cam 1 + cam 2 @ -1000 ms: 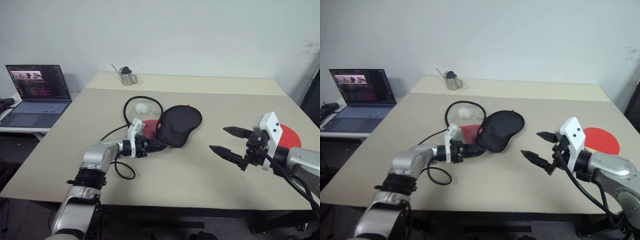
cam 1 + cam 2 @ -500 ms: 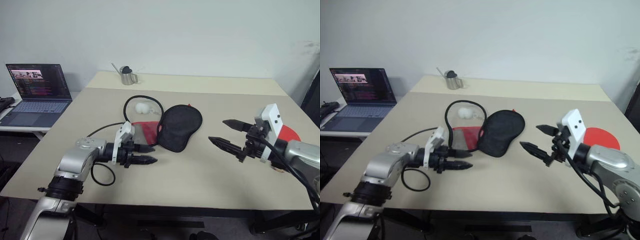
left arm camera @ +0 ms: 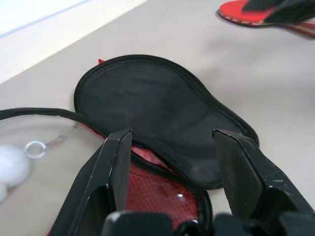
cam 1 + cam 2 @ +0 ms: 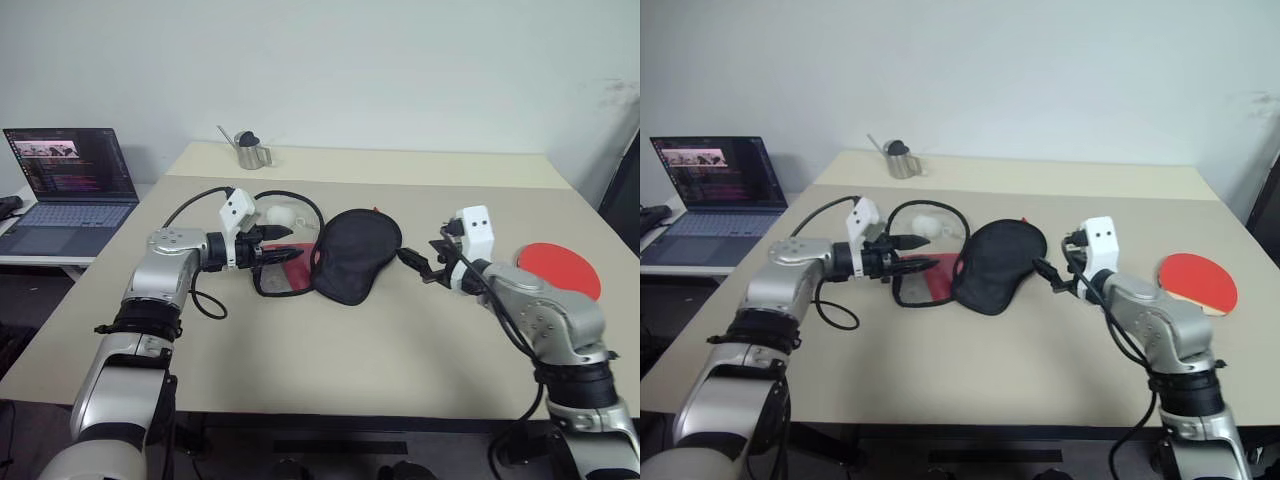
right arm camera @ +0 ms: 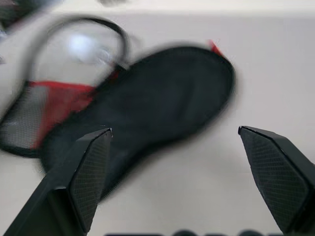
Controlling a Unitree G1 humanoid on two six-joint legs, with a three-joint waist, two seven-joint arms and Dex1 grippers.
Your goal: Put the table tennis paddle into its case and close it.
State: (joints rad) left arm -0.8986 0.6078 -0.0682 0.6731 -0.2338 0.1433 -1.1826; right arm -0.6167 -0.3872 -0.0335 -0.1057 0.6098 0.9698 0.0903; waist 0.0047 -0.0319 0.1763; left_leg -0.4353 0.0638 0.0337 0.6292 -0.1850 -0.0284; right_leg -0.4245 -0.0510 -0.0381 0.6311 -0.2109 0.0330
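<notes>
Lying near the middle of the beige desk, the case is seen unzipped, its black face up and its red mesh-lined half spread out flat toward the robot's left. The two halves are joined along the black zip edging, and a small red tab is seen at the far rim of the black half.

The left pincer is held low over the red half, its two black fingers parted with nothing between them; in the left wrist view the black face of the case is framed between the fingers. The fingertips do not touch the fabric.

The right pincer is held just beside the right edge of the black half, its fingers spread wide and nothing gripped. It is pointed toward the case.

The table tennis paddle is seen flat on the desk, red face up, well apart from the case on the robot's right, beyond the right forearm. Part of it is hidden by that arm in the left eye view.

The black zip edging of the red half forms a loop with a white ball inside it. A small metal cup stands at the far side of the desk, and an open laptop rests on a lower surface to the left.
</notes>
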